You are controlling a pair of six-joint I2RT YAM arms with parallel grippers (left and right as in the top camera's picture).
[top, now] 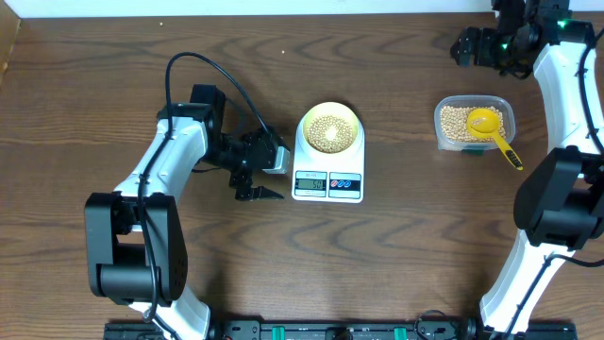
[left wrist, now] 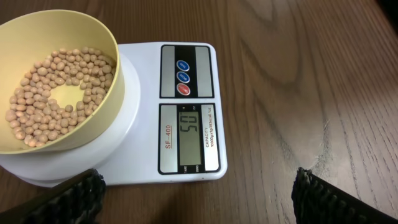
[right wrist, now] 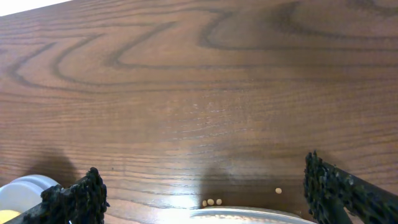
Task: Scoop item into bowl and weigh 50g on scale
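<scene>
Two tools, both spread fully wide, neither holding anything.

Overhead: the left tool (top: 259,189) sits just beside the scale (top: 327,184), at its 9 o'clock. The right tool (top: 464,47) is well apart at 2 o'clock. The bowl (top: 309,121) rests on the scale platform, at 12 o'clock of the display (top: 310,183), with beans (top: 330,132) inside. At 3 o'clock, a clear tub (top: 439,123) of beans holds a yellow scoop (top: 486,121).

Left wrist: the display reads 50 — fingers (left wrist: 81,193) wide at either side.

Right wrist: fingers (right wrist: 74,196) wide apart — stray beans (right wrist: 211,202) lie on the bench (right wrist: 199,93) at 6 o'clock.
</scene>
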